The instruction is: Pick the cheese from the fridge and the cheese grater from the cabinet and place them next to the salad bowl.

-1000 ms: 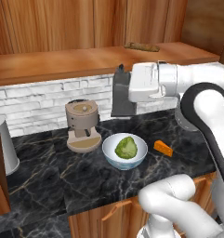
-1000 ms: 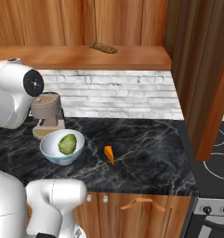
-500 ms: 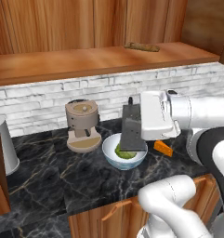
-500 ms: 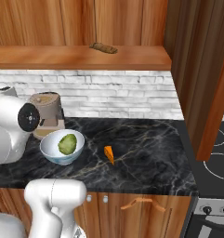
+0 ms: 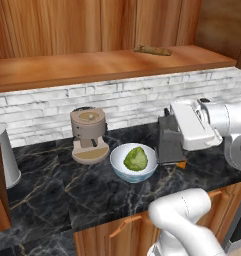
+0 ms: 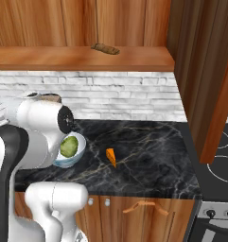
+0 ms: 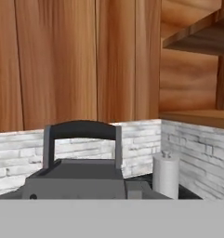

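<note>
Holding the cheese grater [image 5: 169, 141] low over the dark marble bench [image 5: 57, 182], the tool [image 5: 178, 131] grips the grater at its upper end from the right side of the left base view; its fingers are hidden behind the grater body, yet the grater hangs from the white hand, so the tool is clenched on it. The grater stands roughly upright, just beside the salad bowl [image 5: 134, 162] on the side away from the tan coffee machine [image 5: 89, 135], its base at or just above the bench; contact cannot be told. The bowl, white-bluish with a green lettuce head [image 5: 136, 158] inside, sits on the bench just in front of the coffee machine. A sliver of the cheese [image 5: 180, 163] shows at the grater's lower edge, on the far side from the bowl; from the right base view, the cheese [image 6: 110, 157] lies as an orange wedge on the bench near the bowl [image 6: 70, 150], apart from it. Along the hand view, the grater's loop handle [image 7: 81, 137] rises above its grey body against the white brick wall [image 7: 136, 142]. A wooden shelf [image 5: 102, 65] of the cabinet runs above the wall.
</note>
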